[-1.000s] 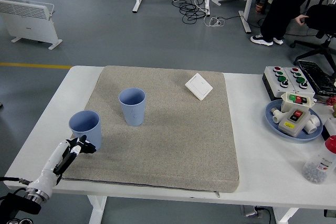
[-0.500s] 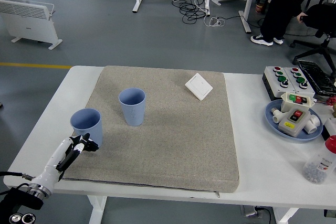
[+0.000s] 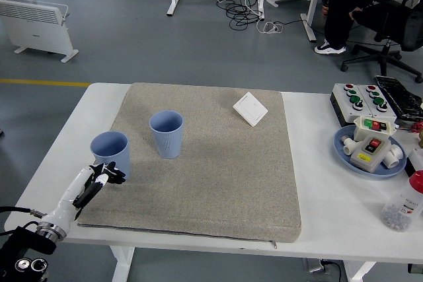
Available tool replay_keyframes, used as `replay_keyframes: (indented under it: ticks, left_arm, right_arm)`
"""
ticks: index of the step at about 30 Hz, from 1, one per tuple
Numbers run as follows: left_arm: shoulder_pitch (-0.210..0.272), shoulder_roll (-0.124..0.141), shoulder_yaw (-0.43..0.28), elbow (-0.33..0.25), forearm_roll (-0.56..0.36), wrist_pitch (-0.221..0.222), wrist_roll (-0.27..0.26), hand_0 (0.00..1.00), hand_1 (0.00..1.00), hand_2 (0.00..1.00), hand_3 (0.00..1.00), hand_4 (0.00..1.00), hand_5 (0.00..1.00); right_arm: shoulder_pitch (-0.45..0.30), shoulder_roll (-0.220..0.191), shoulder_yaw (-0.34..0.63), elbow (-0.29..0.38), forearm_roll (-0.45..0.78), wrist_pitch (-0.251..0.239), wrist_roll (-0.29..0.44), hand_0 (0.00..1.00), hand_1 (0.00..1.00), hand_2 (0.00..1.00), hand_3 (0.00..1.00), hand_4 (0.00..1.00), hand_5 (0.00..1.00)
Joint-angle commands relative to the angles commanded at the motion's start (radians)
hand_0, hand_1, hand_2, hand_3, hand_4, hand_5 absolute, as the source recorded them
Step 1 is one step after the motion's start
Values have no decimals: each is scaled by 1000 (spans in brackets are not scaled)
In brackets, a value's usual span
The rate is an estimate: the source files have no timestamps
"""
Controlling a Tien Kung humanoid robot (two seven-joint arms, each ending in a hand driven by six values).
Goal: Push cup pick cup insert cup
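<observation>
The left hand (image 3: 106,175) touched the near side of the left blue cup (image 3: 110,152); whether its fingers were clenched could not be told.

No text, brand, number or sign can be read. The yellow switch box (image 3: 367,152) at three o'clock carries a small label, too blurred to make out.
</observation>
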Motion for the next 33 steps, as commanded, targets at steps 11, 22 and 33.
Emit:
replay_keyframes:
  ticks: [11, 22, 33]
  left_arm:
    - [-59, 1, 24, 75, 11, 2, -10, 697, 551, 514, 477, 598, 998]
    - [-128, -3, 29, 158, 30, 14, -38, 703, 548, 508, 473, 595, 998]
    - [-182, 7, 53, 221, 31, 11, -42, 703, 548, 507, 472, 595, 998]
  right_arm:
    - [1, 0, -2, 0, -3, 1, -2, 773, 675, 674, 567, 125, 478]
    - [0, 2, -4, 0, -1, 1, -1, 773, 675, 675, 566, 125, 477]
    - [-2, 2, -6, 0, -3, 2, -2, 772, 675, 675, 567, 125, 477]
